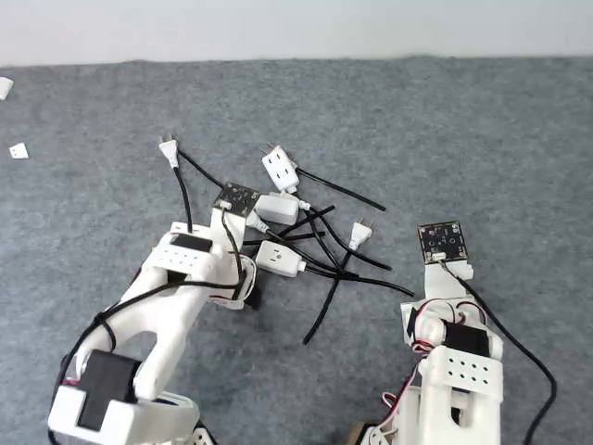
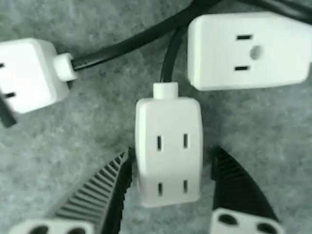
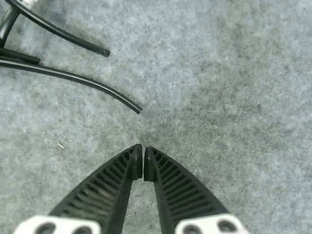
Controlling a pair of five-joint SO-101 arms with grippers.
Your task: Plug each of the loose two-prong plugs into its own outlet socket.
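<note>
Grey felt-like carpet [image 1: 519, 139] covers the table, with a pale wall along its far edge. Farthest left among the task's things, a white two-prong plug [image 1: 169, 150] lies loose on the carpet, its black cord [image 1: 184, 195] running down to the left arm [image 1: 157, 315], which stands at the near left corner. Just right of that arm is a tangle of black cords and white pieces: a pronged white block [image 1: 280, 169] on the far side, a white outlet [image 1: 276, 209] next toward the arms, and another outlet [image 1: 280, 260] nearest them. In the left wrist view the left gripper [image 2: 170, 151] is spread wide astride a white twin-socket outlet [image 2: 168, 146], one jaw close against its side, the other with a sliver of carpet showing between. I cannot tell which outlet of the high view this is. Near it lie a three-hole outlet [image 2: 248, 51] and a further white block [image 2: 24, 73] on a cord. Right of the tangle a second plug [image 1: 359, 234] lies unplugged, near the outlets but apart from them. Farthest right, the right arm [image 1: 459, 362] is over bare carpet. The right gripper [image 3: 143, 163] has its jaws closed tip to tip on nothing, with a loose cord end [image 3: 138, 109] lying just ahead.
</note>
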